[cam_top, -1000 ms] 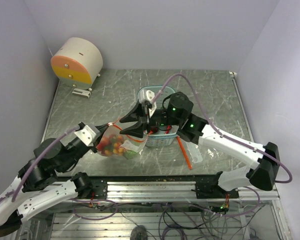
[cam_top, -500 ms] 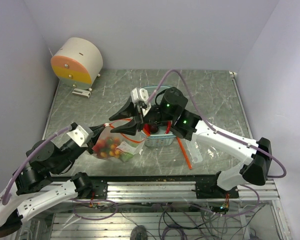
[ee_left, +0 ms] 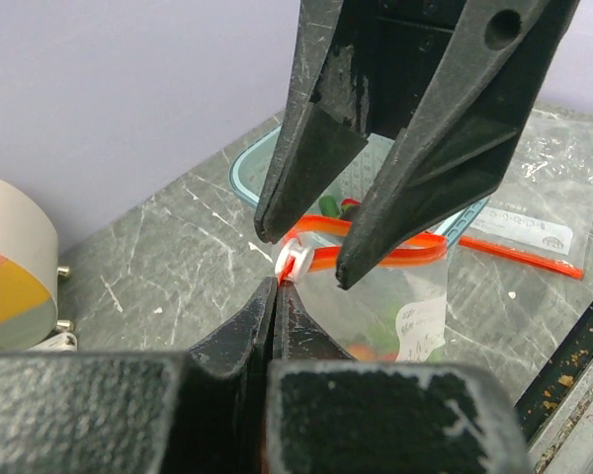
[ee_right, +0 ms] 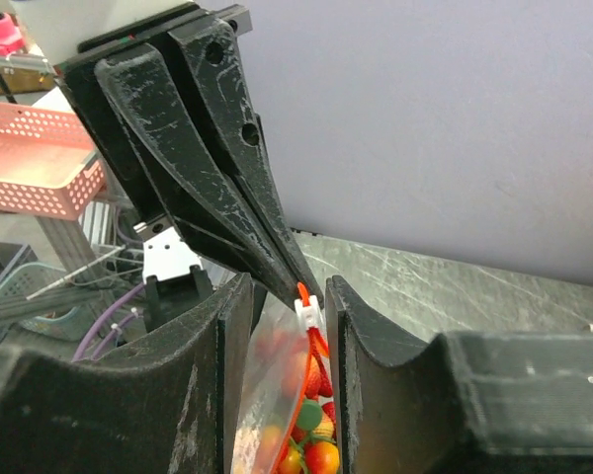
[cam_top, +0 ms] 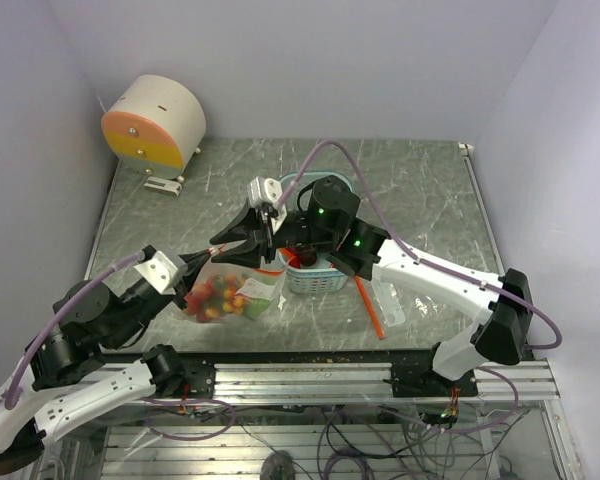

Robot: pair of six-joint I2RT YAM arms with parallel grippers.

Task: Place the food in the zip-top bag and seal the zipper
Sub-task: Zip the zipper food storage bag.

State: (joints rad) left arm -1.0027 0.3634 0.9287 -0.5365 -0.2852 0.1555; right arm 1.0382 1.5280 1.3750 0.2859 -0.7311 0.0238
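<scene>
Right claw [cam_top: 220, 250] has swung left from beside the basket [cam_top: 320, 280] to meet the left claw [cam_top: 195, 263], which is clamped on the zipper [ee_left: 395, 252] end. Zip-top bag [cam_top: 255, 297] of food [cam_top: 212, 293] hangs by the tabletop's [cam_top: 430, 190] near edge. Right jaws half-open astride the white slider [ee_left: 295, 262]; best to pinch it squarely, then pull level
</scene>
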